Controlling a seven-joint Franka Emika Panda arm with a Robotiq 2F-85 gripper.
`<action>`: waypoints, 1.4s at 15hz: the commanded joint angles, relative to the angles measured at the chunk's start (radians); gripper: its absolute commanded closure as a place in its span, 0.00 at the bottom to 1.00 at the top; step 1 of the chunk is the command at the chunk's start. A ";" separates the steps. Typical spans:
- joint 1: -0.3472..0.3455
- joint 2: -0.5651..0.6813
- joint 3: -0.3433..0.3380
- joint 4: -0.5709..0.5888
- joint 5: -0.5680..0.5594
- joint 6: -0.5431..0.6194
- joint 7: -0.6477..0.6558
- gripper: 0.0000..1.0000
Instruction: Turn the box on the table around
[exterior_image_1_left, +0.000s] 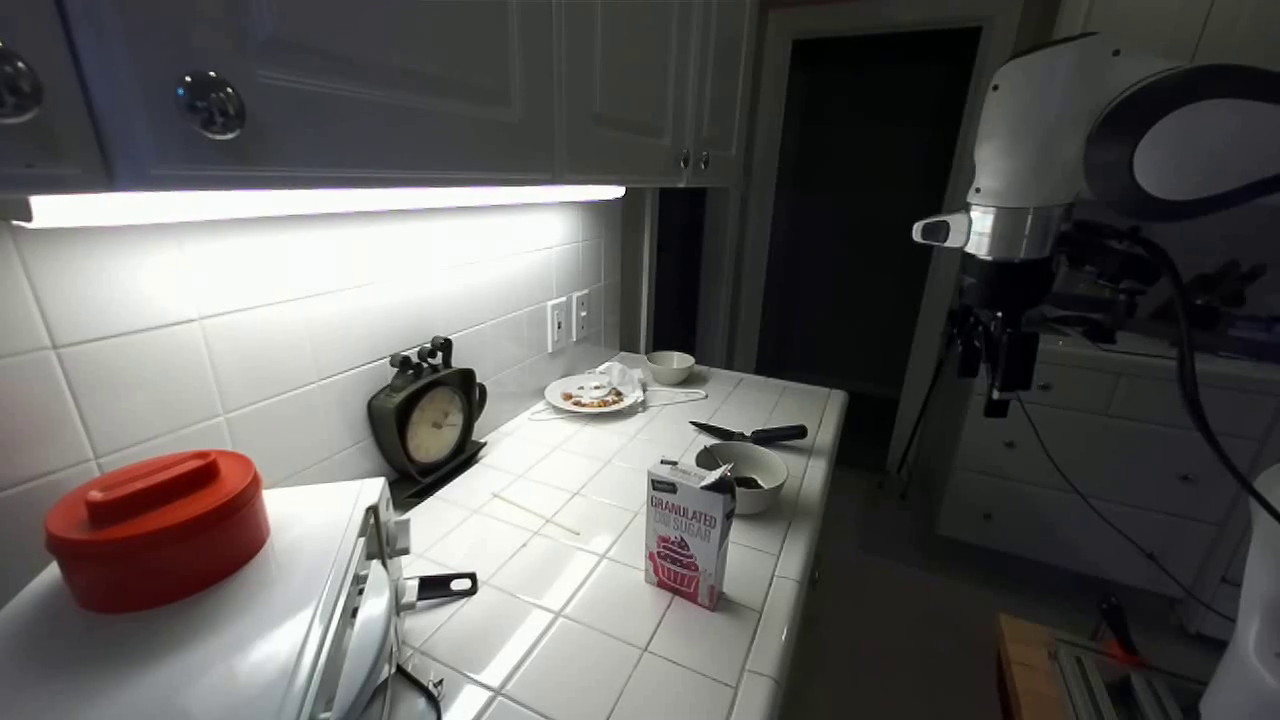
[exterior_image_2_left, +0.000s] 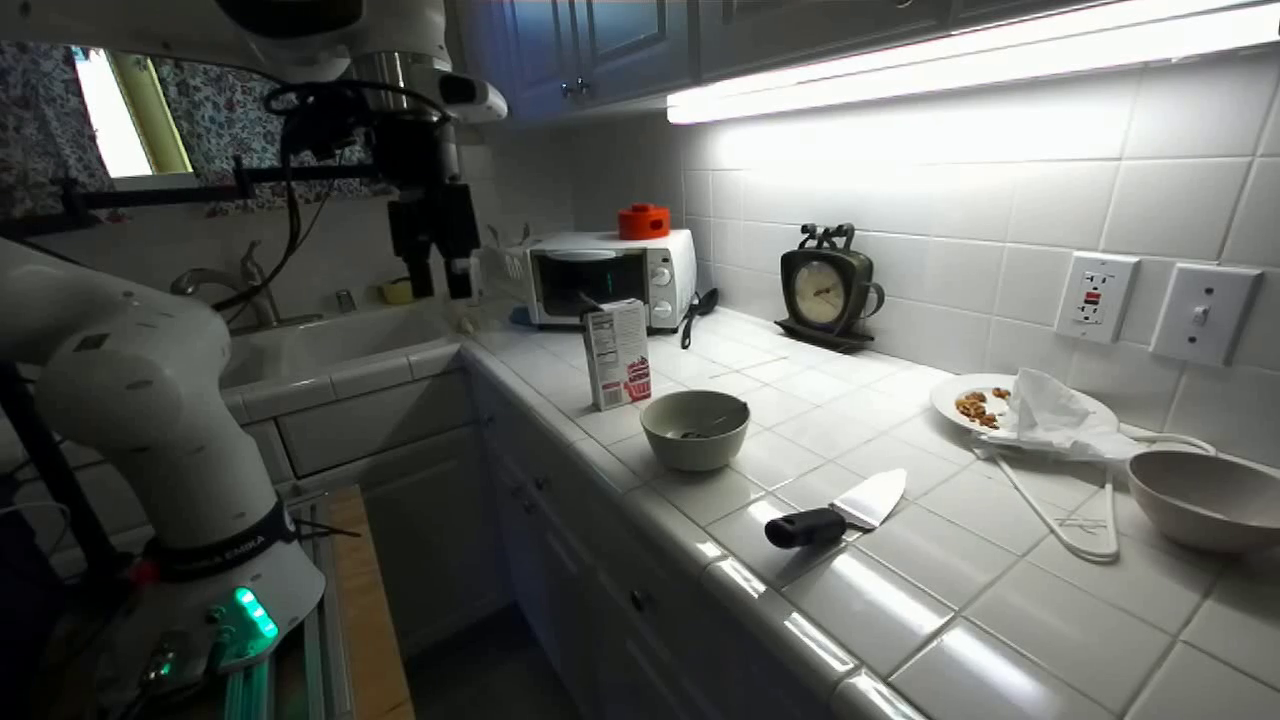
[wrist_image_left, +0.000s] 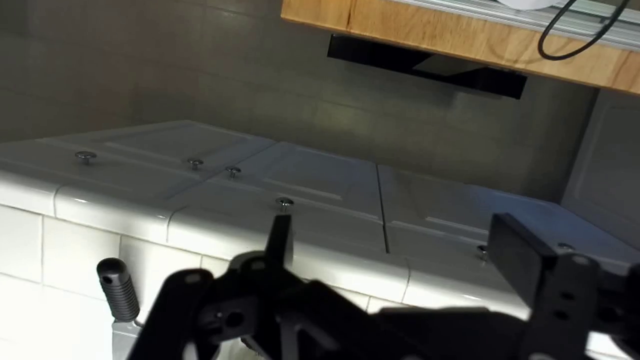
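In an exterior view, a small upright white carton with pink print (exterior_image_1_left: 686, 535) stands near the right edge of a white square-tiled surface (exterior_image_1_left: 600, 595), a round pale bowl (exterior_image_1_left: 768, 496) just beyond it and a white toaster oven (exterior_image_1_left: 300, 550) near left. A bright tube light (exterior_image_1_left: 320, 206) glows at left, a dark doorway (exterior_image_1_left: 870, 200) stands far off, and the black fingers (wrist_image_left: 521, 257) hang spread apart, right of the surface.

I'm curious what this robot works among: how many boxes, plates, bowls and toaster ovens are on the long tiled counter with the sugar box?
Box: 1
Plate: 1
Bowls: 2, a bowl beside the box and another bowl beside the plate
Toaster oven: 1
Total: 5
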 joint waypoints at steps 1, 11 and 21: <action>0.071 0.069 -0.065 0.016 0.013 0.125 -0.059 0.00; 0.226 0.362 -0.171 0.096 0.106 0.456 -0.579 0.00; 0.173 0.501 -0.108 0.132 0.213 0.476 -1.027 0.00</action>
